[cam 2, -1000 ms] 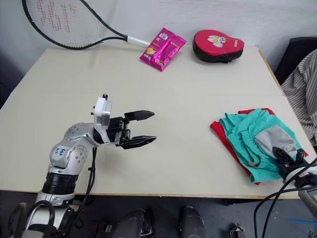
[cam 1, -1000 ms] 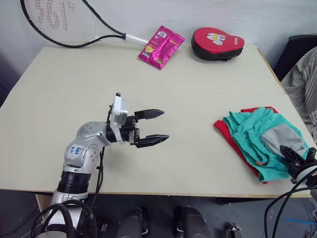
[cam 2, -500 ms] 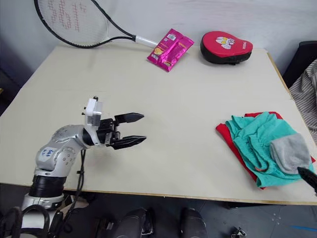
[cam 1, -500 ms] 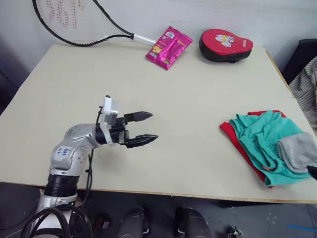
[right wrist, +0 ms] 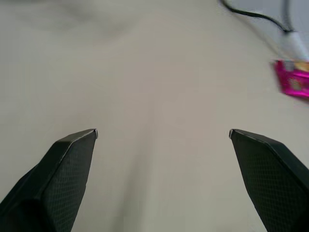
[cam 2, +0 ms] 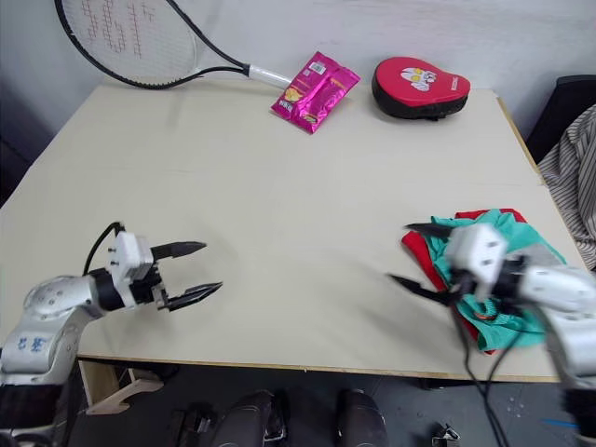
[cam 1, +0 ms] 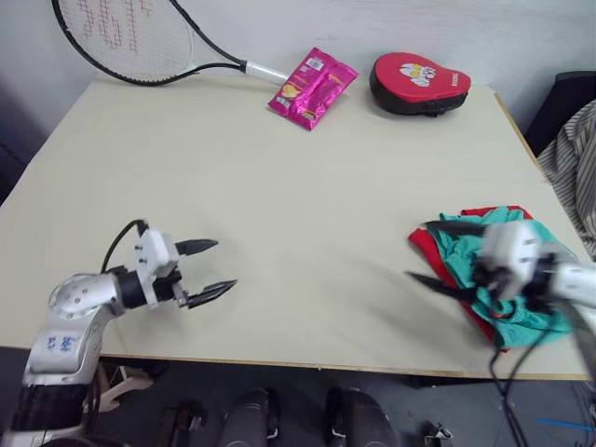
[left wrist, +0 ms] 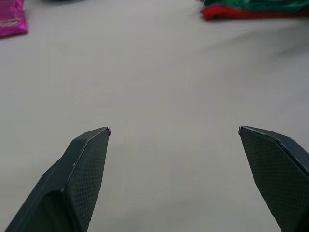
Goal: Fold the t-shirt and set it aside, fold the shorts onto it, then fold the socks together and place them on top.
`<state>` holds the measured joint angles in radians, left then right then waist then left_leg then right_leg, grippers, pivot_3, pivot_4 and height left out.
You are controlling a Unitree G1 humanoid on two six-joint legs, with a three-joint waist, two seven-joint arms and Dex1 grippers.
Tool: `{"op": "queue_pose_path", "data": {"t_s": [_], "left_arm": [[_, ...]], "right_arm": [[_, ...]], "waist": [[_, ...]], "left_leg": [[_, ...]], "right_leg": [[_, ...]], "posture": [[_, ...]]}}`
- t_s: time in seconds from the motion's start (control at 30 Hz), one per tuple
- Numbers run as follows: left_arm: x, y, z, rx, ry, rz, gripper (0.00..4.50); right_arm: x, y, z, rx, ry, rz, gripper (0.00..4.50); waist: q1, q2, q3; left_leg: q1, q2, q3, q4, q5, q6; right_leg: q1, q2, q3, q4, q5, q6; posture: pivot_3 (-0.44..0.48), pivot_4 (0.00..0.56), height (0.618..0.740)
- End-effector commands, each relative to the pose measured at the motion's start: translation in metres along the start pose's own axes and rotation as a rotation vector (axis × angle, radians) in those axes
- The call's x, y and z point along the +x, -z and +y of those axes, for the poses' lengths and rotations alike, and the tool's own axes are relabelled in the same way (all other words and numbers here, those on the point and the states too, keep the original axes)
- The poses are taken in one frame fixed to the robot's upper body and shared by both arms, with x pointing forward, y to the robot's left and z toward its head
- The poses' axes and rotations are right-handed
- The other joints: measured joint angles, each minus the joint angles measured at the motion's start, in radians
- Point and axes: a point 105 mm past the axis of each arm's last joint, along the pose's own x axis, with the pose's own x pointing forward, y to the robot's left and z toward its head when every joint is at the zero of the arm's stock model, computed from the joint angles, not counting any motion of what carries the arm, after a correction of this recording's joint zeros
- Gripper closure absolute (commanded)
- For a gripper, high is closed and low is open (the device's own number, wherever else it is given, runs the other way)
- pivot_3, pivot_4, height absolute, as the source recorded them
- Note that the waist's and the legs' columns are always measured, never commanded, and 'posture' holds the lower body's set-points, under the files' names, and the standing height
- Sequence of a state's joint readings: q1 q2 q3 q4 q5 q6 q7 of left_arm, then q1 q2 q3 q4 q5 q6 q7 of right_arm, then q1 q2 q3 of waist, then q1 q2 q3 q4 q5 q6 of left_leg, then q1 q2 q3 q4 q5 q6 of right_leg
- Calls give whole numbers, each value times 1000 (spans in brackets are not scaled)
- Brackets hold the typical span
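You had both garments stacked at the surface [cam 1: 307, 186] edge: shorts [cam 1: 480, 251] over t-shirt [cam 1: 430, 250]. Left end effector [cam 1: 207, 270] and right end effector [cam 1: 430, 253] stood spread, empty.

The right gripper [cam 1: 424, 251] is blurred; shorts [cam 1: 463, 250] and t-shirt [cam 1: 428, 250] are partly hidden behind it.

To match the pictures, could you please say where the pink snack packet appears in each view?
Left eye view: pink snack packet at the table's far edge, beside the racket handle.
Right eye view: same spot.
Left wrist view: at frame edge, far off.
Right wrist view: beside the racket handle.
Shared landmark: the table.
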<state>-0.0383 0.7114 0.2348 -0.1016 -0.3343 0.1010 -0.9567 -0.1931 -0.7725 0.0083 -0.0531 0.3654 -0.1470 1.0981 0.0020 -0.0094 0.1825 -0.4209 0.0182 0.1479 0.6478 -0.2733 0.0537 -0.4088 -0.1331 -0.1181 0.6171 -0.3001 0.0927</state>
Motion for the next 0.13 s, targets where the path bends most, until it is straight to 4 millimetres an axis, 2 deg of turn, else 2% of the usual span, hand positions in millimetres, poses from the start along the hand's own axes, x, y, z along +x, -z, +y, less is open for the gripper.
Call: {"op": "queue_pose_path", "data": {"t_s": [0.03, 0.13], "left_arm": [[-12, -4, 9, 54, -95, -15, 0], [-14, -5, 10, 69, -144, -31, 0]], "right_arm": [[6, 18, 2, -78, -48, 6, 36], [9, 23, 1, -117, -58, -21, 36]], "waist": [[2, 0, 0], [2, 0, 0]], "left_leg": [[0, -1, 0, 0, 0, 1], [0, -3, 0, 1, 0, 2]], "right_leg": [[0, -2, 0, 1, 0, 0], [0, -4, 0, 1, 1, 2]], "posture": [[0, 150, 740], [0, 150, 740]]}}
